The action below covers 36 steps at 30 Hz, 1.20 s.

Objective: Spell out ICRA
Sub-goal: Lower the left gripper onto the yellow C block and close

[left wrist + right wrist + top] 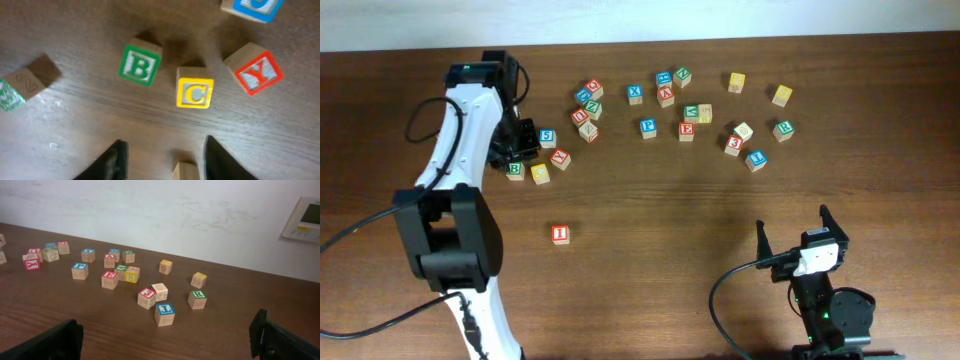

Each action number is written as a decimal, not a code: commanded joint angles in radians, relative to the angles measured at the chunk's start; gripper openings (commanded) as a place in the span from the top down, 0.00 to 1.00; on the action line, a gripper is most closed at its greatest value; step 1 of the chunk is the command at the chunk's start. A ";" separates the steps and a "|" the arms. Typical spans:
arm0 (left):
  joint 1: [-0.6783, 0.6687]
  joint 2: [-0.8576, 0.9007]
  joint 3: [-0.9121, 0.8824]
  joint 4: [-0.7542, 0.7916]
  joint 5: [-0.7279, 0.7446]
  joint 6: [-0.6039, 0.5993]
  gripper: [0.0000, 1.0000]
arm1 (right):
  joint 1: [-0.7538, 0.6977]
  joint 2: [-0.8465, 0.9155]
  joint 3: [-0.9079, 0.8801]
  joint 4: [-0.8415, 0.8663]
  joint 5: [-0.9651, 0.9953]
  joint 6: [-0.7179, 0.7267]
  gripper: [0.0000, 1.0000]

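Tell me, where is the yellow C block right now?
Overhead, the yellow C block sits left of centre, between the green B block and the red Y block; the left wrist view shows it just ahead of the left gripper.

Narrow gaps separate yellow C cube (194, 88) from green B cube (140, 65) and red Y cube (256, 71).

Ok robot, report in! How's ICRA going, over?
Left claw open near yellow C. Right claw open, empty. I block set apart. B block, Y block close beside C.
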State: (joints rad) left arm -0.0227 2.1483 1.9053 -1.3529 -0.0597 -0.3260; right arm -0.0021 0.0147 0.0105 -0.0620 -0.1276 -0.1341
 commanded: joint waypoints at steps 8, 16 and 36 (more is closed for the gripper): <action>-0.042 -0.032 -0.007 0.047 -0.009 -0.002 0.41 | -0.006 -0.006 -0.005 -0.006 0.008 0.003 0.02; -0.042 -0.032 -0.031 0.056 -0.008 -0.003 0.48 | -0.006 -0.006 -0.005 -0.006 0.008 0.003 0.02; -0.042 -0.032 -0.211 0.299 -0.008 -0.003 0.52 | -0.006 -0.006 -0.005 -0.006 0.008 0.003 0.02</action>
State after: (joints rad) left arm -0.0647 2.1468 1.7050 -1.0630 -0.0605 -0.3256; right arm -0.0021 0.0147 0.0105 -0.0620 -0.1276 -0.1337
